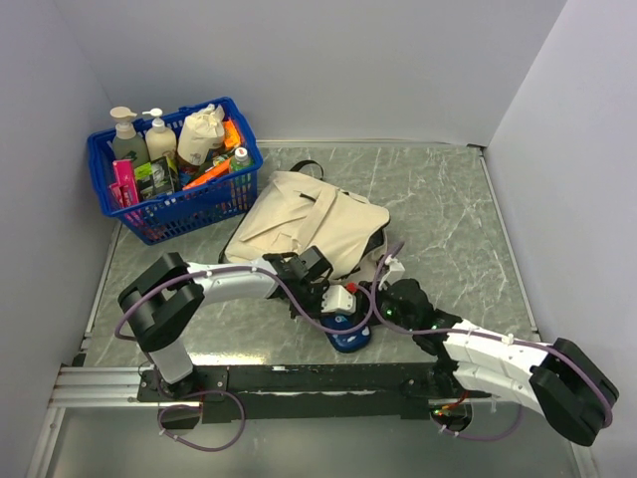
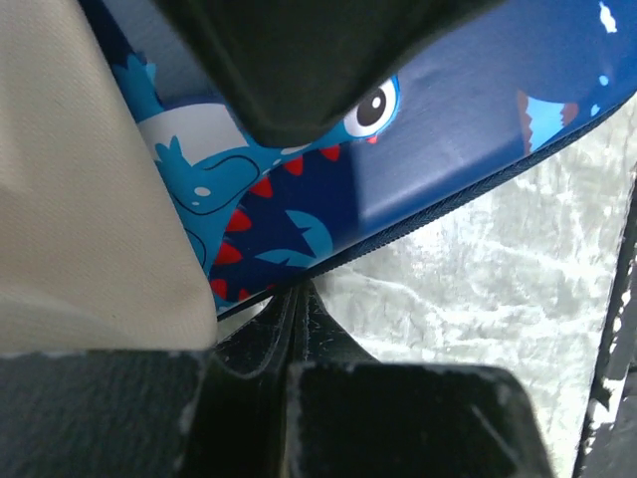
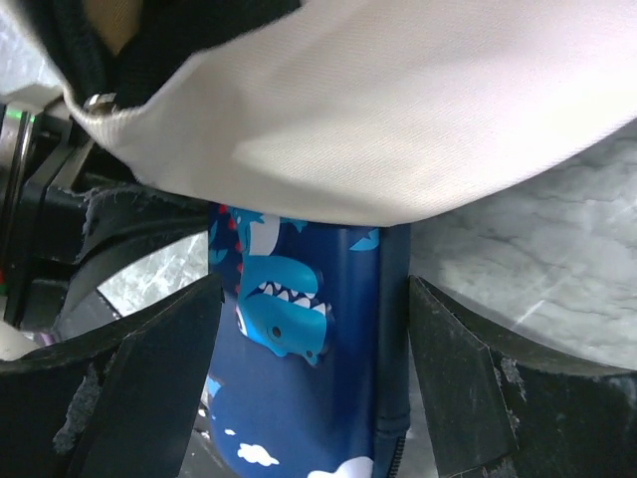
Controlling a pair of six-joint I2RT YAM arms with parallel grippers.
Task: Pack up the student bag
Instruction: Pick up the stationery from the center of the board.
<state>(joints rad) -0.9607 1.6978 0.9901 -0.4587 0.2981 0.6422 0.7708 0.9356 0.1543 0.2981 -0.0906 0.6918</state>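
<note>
The student bag (image 1: 309, 219), a cream backpack with black trim, lies in the middle of the table. A dark blue pencil case with a shark print (image 1: 350, 337) lies at its near edge, with its far end under the bag's cream flap (image 3: 398, 119). My right gripper (image 3: 314, 289) has a finger on each long side of the case (image 3: 318, 398) and is shut on it. My left gripper (image 2: 297, 299) is shut, and the edge of the pencil case seems pinched between its fingers. Cream fabric (image 2: 80, 199) and the rest of the case (image 2: 428, 129) lie just beyond them. In the top view both grippers, left (image 1: 317, 282) and right (image 1: 383, 297), meet at the bag's near edge.
A blue plastic basket (image 1: 179, 174) with bottles, a small cloth pouch and several other items stands at the back left. Grey walls close in the marble table (image 1: 448, 209) at the left, back and right. A dark blurred shape (image 2: 299, 60) covers the top of the left wrist view.
</note>
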